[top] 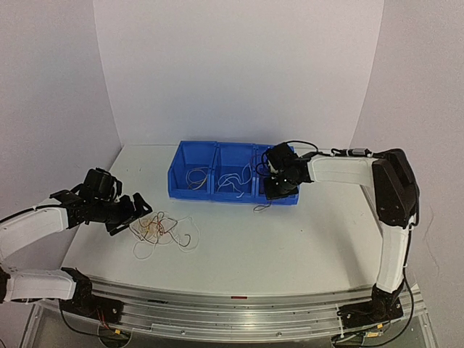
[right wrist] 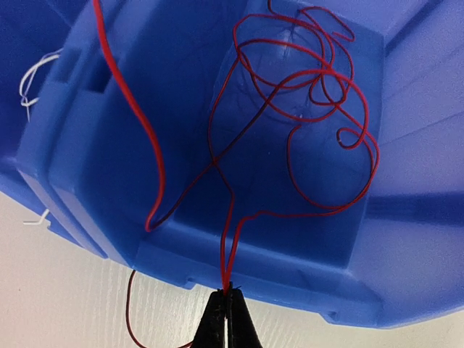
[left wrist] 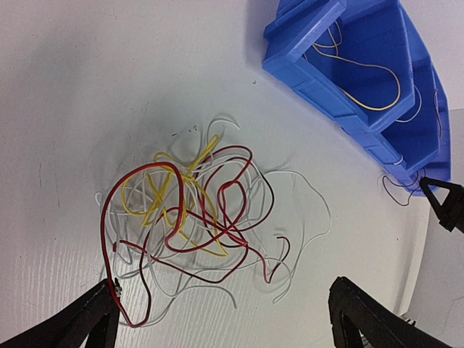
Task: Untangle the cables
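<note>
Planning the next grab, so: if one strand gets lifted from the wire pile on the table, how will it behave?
Probably floppy: the wires lie in loose loops. Likely the tangle lifts together, since red, yellow and white strands cross repeatedly. Probably light: each strand is thread-thin.

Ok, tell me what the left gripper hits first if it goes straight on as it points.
Most likely the tangled pile of thin red, yellow and white cables lying just ahead of its open jaws; depth is unclear.
</note>
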Controlling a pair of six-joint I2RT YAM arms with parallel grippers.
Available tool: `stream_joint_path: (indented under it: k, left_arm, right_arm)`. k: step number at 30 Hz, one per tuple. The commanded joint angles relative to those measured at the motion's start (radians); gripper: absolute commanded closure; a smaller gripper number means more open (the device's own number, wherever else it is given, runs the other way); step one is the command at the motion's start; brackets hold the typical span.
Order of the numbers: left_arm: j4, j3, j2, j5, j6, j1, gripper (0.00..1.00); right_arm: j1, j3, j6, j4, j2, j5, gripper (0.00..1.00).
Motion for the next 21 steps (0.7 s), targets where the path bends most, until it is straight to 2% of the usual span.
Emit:
stream_joint_path:
  k: [1,6,12,17,21]
  left_arm:
    - [0.019,-0.011,-0.031,-0.006,-0.005,-0.002,0.0]
    - [0.015,-0.015,-0.034,-0.005,-0.006,-0.002,0.0]
    - [0.017,-0.019,-0.024,0.004,-0.007,-0.002,0.0]
    - [0.021,-0.019,-0.009,0.007,-0.002,-0.002,0.0]
    - [0.028,-0.012,-0.004,0.019,0.007,-0.002,0.0]
  right_arm:
    - [-0.001,0.053,-0.058,0.088,-0.109,0.079,1.0]
    - [-0.023,0.163,-0.141,0.127,-0.05,0.181,1.0]
    - [-0.066,0.3,-0.226,0.188,0.114,0.27,1.0]
    - [-0.069,0.338,-0.268,0.22,0.199,0.283,1.0]
    - [-0.069,0.273,-0.264,0.212,0.17,0.212,1.0]
